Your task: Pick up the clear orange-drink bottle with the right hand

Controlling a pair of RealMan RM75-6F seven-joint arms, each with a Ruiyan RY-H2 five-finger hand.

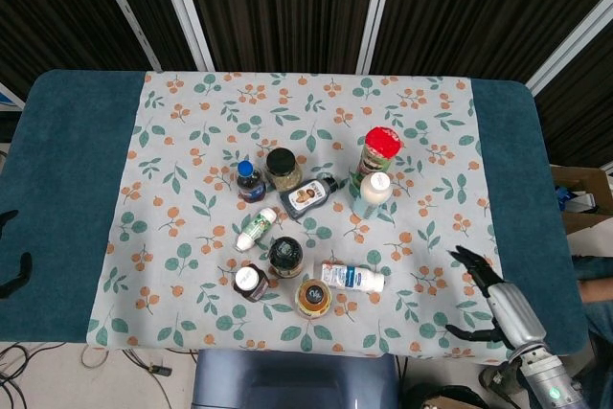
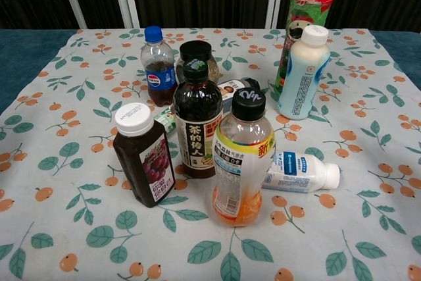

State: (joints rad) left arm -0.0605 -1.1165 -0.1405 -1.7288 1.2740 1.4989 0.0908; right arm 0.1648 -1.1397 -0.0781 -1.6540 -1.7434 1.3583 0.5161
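Observation:
The clear orange-drink bottle (image 2: 242, 160) stands upright near the table's front edge, black cap on top, orange liquid low inside; from above it shows as a round cap (image 1: 313, 296). My right hand (image 1: 490, 298) hovers at the front right of the cloth, fingers spread, holding nothing, well to the right of that bottle. Black fingers (image 1: 13, 258) of my left hand show at the left frame edge, over the blue table border; their pose is unclear. The chest view shows neither hand.
Around the orange bottle stand a dark tea bottle (image 2: 197, 122) and a purple juice bottle (image 2: 143, 154); a white bottle (image 2: 302, 172) lies on its side to its right. Further back are a cola bottle (image 2: 158, 66), a tall white bottle (image 2: 302, 82) and a red-lidded can (image 2: 304, 11).

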